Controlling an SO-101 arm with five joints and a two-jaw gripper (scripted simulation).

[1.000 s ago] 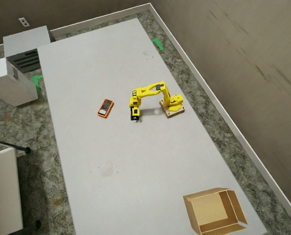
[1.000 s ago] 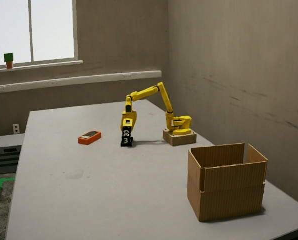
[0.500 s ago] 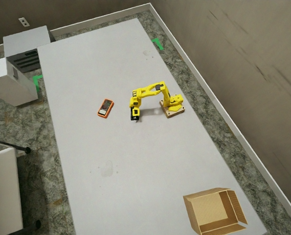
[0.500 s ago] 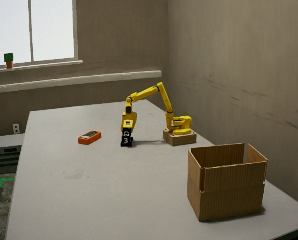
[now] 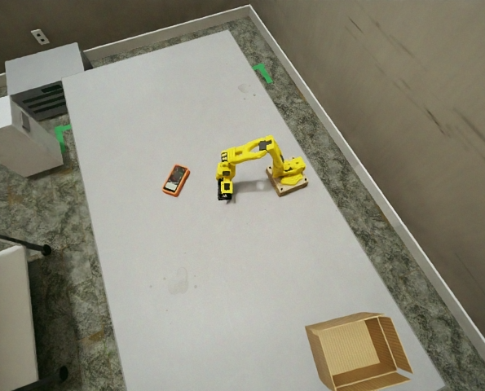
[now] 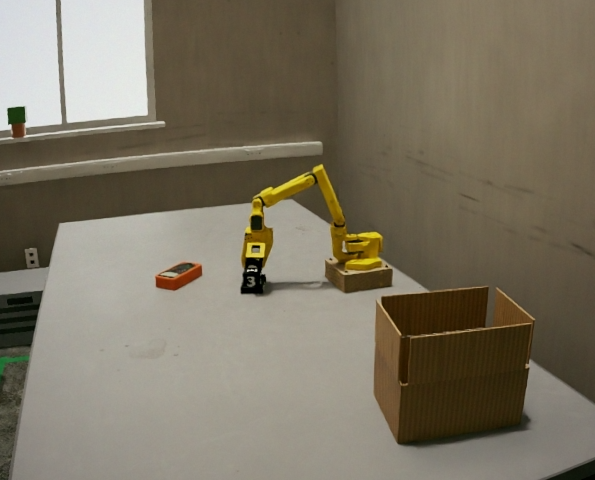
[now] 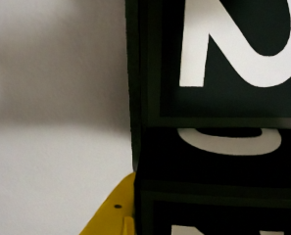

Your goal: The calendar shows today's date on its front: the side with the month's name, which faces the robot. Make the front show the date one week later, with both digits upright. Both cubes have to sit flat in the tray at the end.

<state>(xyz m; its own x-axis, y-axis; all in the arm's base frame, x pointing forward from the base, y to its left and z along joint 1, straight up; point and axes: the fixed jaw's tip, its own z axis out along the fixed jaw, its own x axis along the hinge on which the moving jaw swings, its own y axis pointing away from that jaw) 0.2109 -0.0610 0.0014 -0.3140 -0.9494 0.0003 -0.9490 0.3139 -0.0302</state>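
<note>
A black cube sits in the black tray; it shows a white 3 on the side towards the exterior camera and a white 2 on top. My gripper is shut on the other black cube, right beside the seated one. The held cube's side with a 0 faces the seated cube and is partly hidden by it. The held cube stands higher than its neighbour. The calendar's front with the month's name, and the digits on it, cannot be seen.
An orange-cased meter lies on the table, beyond the calendar from my base. An open cardboard box stands far off at the table's near right.
</note>
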